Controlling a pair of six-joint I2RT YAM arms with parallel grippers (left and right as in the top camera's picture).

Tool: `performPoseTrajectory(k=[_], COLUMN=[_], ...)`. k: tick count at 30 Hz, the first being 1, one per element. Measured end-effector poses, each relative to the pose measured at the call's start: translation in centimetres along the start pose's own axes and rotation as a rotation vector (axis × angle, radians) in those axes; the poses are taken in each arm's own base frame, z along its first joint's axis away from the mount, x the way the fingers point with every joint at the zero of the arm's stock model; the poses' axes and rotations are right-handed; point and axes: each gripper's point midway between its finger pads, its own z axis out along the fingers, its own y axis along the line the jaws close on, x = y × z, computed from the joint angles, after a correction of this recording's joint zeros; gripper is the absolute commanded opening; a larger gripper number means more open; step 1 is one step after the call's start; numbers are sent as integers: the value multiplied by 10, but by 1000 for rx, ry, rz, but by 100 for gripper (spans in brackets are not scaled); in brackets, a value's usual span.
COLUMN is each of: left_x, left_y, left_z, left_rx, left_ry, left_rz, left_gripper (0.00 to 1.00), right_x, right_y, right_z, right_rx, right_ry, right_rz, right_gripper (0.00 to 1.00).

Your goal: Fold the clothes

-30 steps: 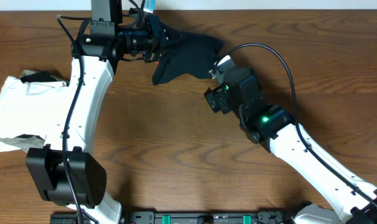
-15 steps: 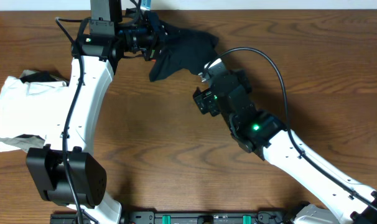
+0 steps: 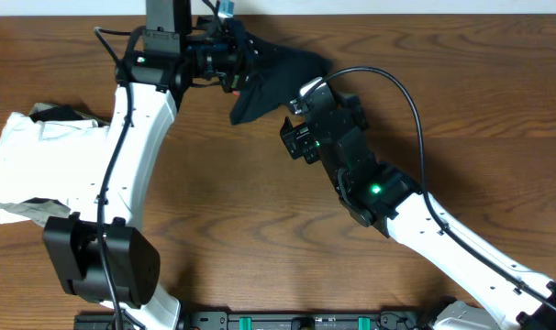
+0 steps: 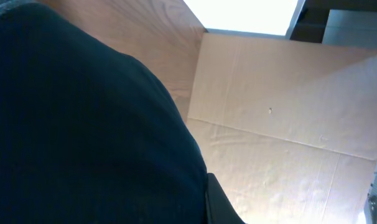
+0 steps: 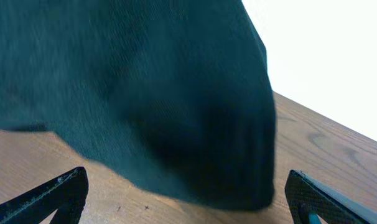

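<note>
The clothes, black leggings, hang bunched above the table's far edge. My left gripper is shut on their upper left part. In the left wrist view the black cloth fills the left half and only one finger shows beside it. My right gripper stands open just below and right of the hanging end. In the right wrist view the dark cloth droops in the air ahead of the gripper, with its fingers wide apart and holding nothing.
A white folded garment lies at the table's left edge, with a dark bit of another garment at its top. A cardboard sheet shows beyond the table in the left wrist view. The table's far edge runs just behind the cloth.
My right arm has moved left and forward, closing in under the hanging cloth. My left arm has shifted slightly right with the leggings still held.
</note>
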Motion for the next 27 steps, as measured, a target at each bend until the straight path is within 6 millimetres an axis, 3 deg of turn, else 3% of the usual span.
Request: performPoseTrajectory(k=[4, 10, 17, 19, 27], left_x=[6, 8, 14, 15, 10], left_y=[-2, -3, -7, -7, -5], left_z=[4, 4, 3, 3, 4], left_rx=[4, 12, 32, 33, 19], left_ry=[20, 35, 70, 72, 45], left_rz=[-11, -25, -35, -35, 3], left_gripper=[6, 6, 6, 6, 6], right_x=[4, 10, 12, 11, 5], right_y=[-5, -23, -60, -62, -59], right_z=[6, 14, 20, 20, 14], right_rx=[35, 89, 167, 170, 169], right_ry=[10, 31, 33, 33, 20], right_rz=[-2, 9, 49, 46, -19], right_gripper=[98, 77, 20, 11, 8])
